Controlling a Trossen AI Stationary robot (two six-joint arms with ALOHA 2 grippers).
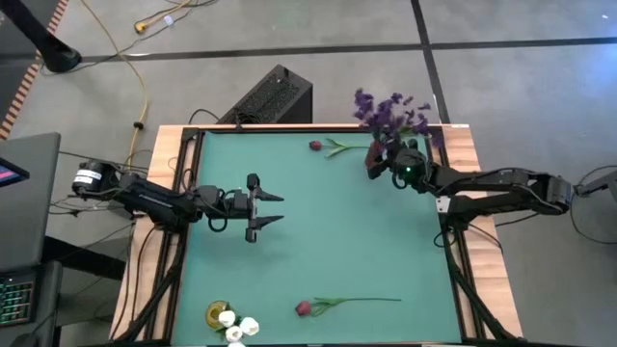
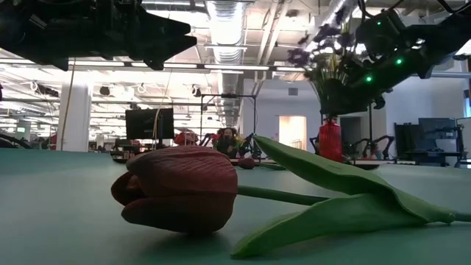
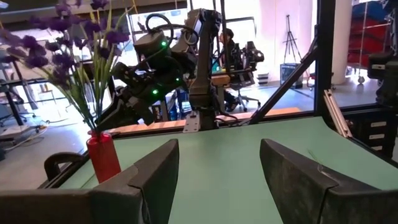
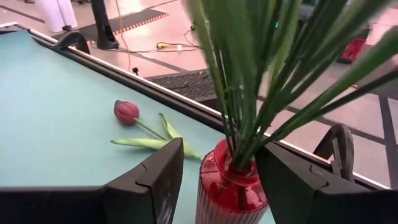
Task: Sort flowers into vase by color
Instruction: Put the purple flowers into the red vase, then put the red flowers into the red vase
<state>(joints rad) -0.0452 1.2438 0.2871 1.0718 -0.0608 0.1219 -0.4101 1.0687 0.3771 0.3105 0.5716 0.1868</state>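
The table (image 1: pixel 318 241) carries two red tulips: one near the far edge (image 1: pixel 315 146), beside the red vase (image 4: pixel 231 186), and one near the front edge (image 1: pixel 305 308). The red vase stands at the far right corner, full of purple sprigs (image 1: pixel 390 114). A yellow vase (image 1: pixel 219 313) with white tulips (image 1: pixel 241 328) sits at the front left.

The right gripper (image 4: pixel 217 177) is at the red vase, jaws open on either side of its neck, apparently not clamping it. The left gripper (image 1: pixel 273 209) hovers mid-table, open and empty.

To do this step well, I judge the right gripper should clear the vase straight up so the stems are not dragged, then approach the far tulip along its stem rather than its head.
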